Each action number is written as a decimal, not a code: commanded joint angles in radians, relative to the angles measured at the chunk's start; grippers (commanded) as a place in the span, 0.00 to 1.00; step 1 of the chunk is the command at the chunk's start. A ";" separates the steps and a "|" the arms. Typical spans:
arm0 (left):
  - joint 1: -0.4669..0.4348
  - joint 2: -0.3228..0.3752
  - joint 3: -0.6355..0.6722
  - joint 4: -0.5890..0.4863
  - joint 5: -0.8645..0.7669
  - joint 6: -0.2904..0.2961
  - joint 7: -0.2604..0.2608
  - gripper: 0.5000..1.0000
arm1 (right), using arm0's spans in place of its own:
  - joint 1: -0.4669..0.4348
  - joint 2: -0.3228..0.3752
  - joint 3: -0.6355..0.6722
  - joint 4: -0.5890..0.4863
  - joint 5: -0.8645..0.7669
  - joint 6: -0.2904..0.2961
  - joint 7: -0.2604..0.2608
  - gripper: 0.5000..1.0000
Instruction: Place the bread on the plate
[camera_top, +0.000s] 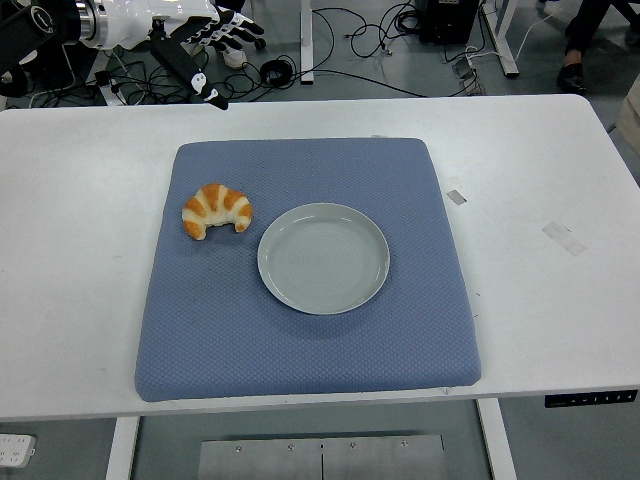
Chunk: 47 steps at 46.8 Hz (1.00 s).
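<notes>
The white worktop (560, 330) shows its near edge at the bottom of the view, and one blue mat (305, 270) covers its middle. On the mat lie one plate (323, 258) and one piece of bread (216, 209), both resting flat on the cloth. The plate is pale grey-green, round and bare, set near the mat's centre. The bread is a croissant, golden with paler bands, just beside the plate's left rim but apart from it, with a strip of blue cloth between them. Its long axis runs roughly left to right, slightly tilted, and its curve arches toward the far side, so both tips point toward the near edge. Two small bits of tape (563, 237) sit on the bare worktop to the right of the mat.

Farther back, the left hand (205, 40) comes in from the top-left corner, above the worktop's far edge. Its fingers (236, 24) are spread and relaxed, and one dark digit reaches down toward the far left corner of the mat; it holds nothing. The bread lies well apart from this hand, nearer the camera and almost directly in line below it. Beyond the worktop, cables (330, 40) trail over the floor.
</notes>
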 joint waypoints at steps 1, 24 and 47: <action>0.003 -0.001 0.000 -0.004 0.025 -0.005 0.000 0.94 | 0.000 0.000 -0.001 0.000 0.000 0.000 0.000 1.00; 0.096 0.014 0.003 -0.067 0.166 -0.034 -0.002 0.93 | 0.000 0.000 -0.001 0.000 0.000 0.000 0.000 1.00; 0.194 0.025 -0.003 -0.078 0.233 0.015 -0.004 0.91 | 0.000 0.000 -0.002 0.000 0.000 0.000 0.000 1.00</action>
